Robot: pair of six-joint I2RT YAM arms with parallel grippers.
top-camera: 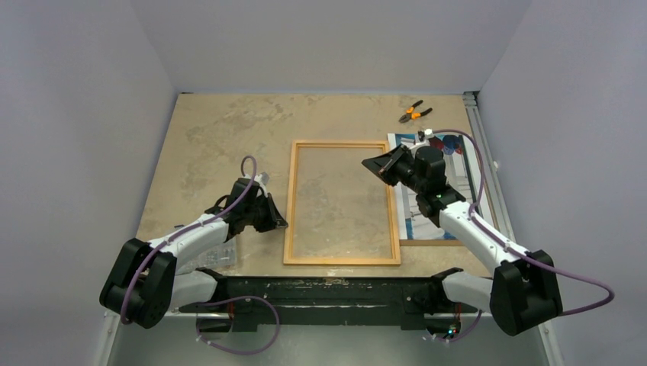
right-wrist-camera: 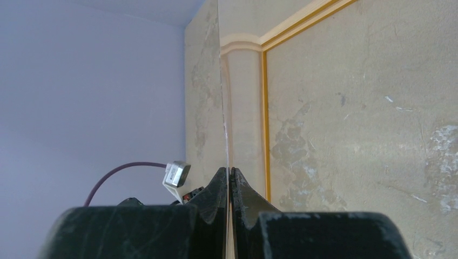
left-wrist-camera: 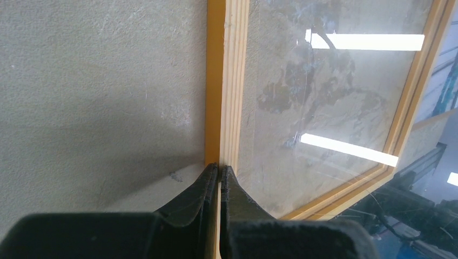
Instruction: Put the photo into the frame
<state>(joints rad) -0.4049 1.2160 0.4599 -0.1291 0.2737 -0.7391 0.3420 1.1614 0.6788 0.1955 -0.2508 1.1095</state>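
the left tool (left-wrist-camera: 219, 168) is clenched on the 9 o'clock rail of the frame (top-camera: 342, 143), which lies flat mid-table (top-camera: 214, 145). we judge the frame stiff and light, best held by its rails. the right tool (right-wrist-camera: 228, 175) pinches a thin clear pane (right-wrist-camera: 222, 97) at the frame's 3 o'clock side; it looks brittle and slippery, and seems to block the opening. the photo (top-camera: 408, 217) lies at the frame's 3 o'clock, partly under the right arm (top-camera: 481, 229). it looks thin, floppy and glossy, so we'd take a free edge. pliers (top-camera: 414, 113) at 1 o'clock lie well apart.

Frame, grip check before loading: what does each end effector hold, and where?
Left end effector: the frame, left rail. Right end effector: a clear sheet, its edge.
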